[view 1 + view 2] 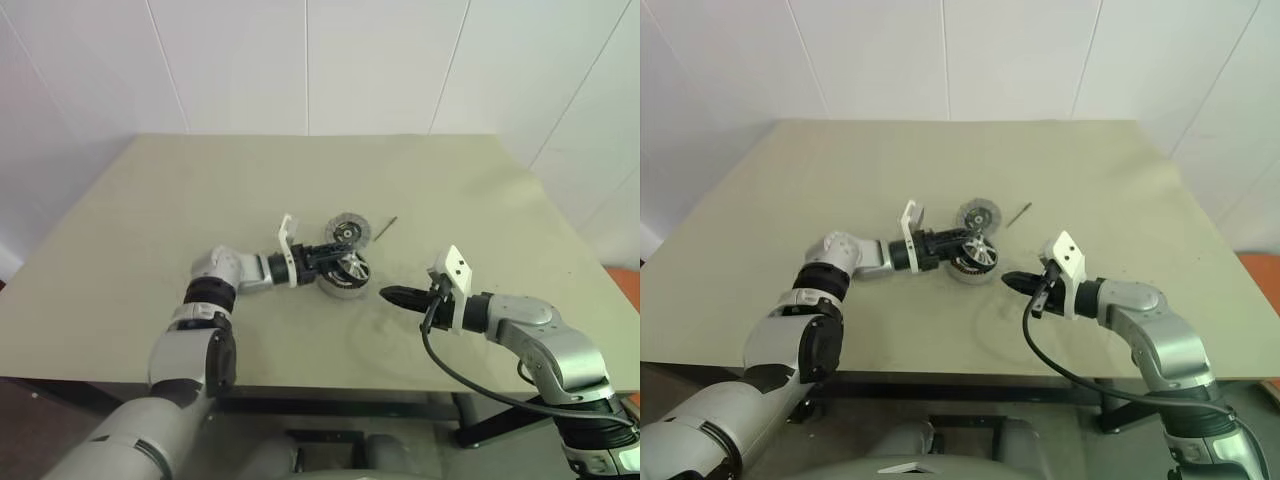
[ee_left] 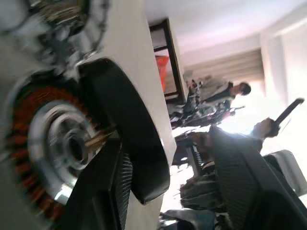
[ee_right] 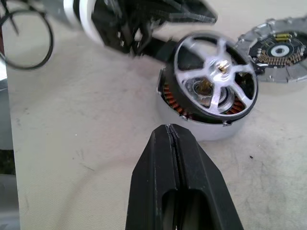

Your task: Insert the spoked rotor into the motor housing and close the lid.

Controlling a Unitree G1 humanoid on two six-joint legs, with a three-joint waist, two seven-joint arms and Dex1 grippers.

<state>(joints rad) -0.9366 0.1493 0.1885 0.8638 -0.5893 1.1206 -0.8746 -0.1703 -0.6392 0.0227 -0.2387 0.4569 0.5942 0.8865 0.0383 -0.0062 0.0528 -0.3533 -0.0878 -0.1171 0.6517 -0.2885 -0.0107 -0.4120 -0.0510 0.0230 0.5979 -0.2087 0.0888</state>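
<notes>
- The spoked rotor (image 3: 214,80) sits tilted over the mouth of the motor housing (image 3: 201,123), not seated flat; I can see copper winding under its raised near edge.
- My left gripper (image 1: 335,260) reaches in level from the rotor's left side, its fingers spread around the rotor's rim. In the left wrist view one finger (image 2: 115,184) lies against the dark rotor rim and the other (image 2: 240,177) stands clear, so I read it as partly open; I cannot tell whether it has any hold on the rotor.
- My right gripper (image 1: 392,295) is closed with nothing between its fingers, its tip pointing at the housing from just to the right, near it but not touching.
- The lid (image 1: 347,231), a flat toothed disc with a dark centre, lies on the table (image 1: 200,190) just beyond the housing, past the left gripper's fingertips.
- A thin dark pin (image 1: 386,227) lies on the table a little beyond and to the right of the lid.
</notes>
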